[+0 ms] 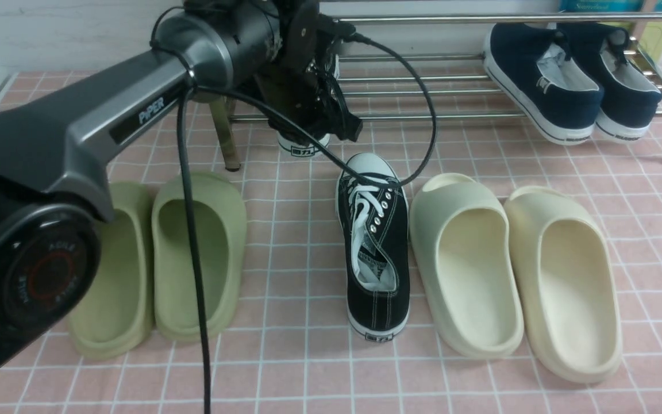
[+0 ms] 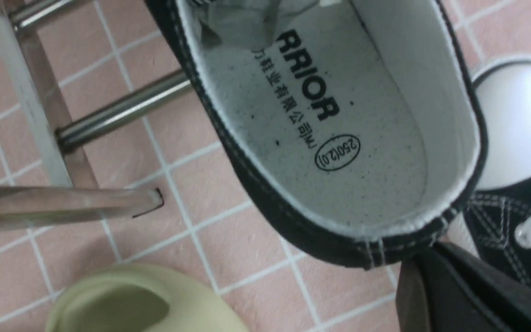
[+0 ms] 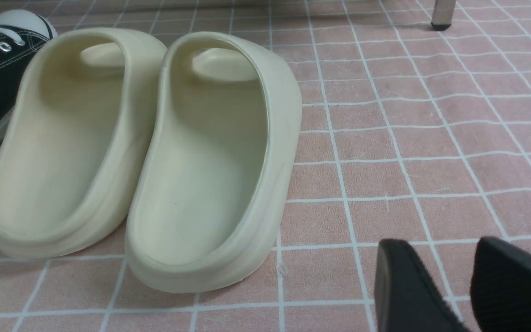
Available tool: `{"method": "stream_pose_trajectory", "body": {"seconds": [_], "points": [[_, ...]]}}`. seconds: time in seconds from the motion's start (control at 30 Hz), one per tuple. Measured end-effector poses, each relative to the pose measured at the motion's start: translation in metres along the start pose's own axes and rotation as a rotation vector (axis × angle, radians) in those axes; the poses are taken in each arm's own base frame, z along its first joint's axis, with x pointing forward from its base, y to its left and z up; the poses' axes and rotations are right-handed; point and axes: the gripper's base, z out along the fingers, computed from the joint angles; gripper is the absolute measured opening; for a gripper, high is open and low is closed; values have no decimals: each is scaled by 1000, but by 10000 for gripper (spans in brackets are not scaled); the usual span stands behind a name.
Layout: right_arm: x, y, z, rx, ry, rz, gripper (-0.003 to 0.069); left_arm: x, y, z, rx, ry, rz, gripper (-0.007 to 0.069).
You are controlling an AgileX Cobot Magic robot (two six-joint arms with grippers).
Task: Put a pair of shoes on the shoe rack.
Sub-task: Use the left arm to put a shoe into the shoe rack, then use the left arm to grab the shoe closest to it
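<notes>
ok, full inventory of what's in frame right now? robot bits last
floor sneaker: one, black with white laces, on the tiles beside the cream slides
held sneaker: one, black, at the rack's front rail, heel at the left gripper
shoe rack: one, chrome, at the back
navy slip-ons: two, navy with white soles, on the rack's right end
green slides: two, floor, left
cream slides: two, floor, right
floor tiles: pink, white grid
left gripper: shut on the held sneaker
right gripper: open, empty, over the tiles
</notes>
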Motion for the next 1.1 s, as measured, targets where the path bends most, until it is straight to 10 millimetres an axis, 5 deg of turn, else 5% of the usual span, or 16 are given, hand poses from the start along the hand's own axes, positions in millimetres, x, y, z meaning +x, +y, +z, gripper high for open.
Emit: {"method": "stream_pose_trajectory", "body": {"seconds": [0.2, 0.33, 0.6, 0.7, 0.9, 1.1], "points": [[0, 0, 0, 0, 0, 0, 237, 2, 0, 0, -6, 21, -76, 22], [0, 0, 0, 0, 0, 0, 237, 5, 0, -18, 32, 87, -100, 22], [0, 0, 0, 0, 0, 0, 237, 6, 2, -122, 191, -54, -114, 27], [0, 0, 0, 0, 0, 0, 237, 38, -2, -143, 268, -105, -165, 34], [0, 0, 0, 0, 0, 0, 237, 101, -25, -88, 392, 104, -233, 44], [0, 0, 0, 0, 0, 0, 237, 98, -52, -74, 432, 132, -118, 156]]}}
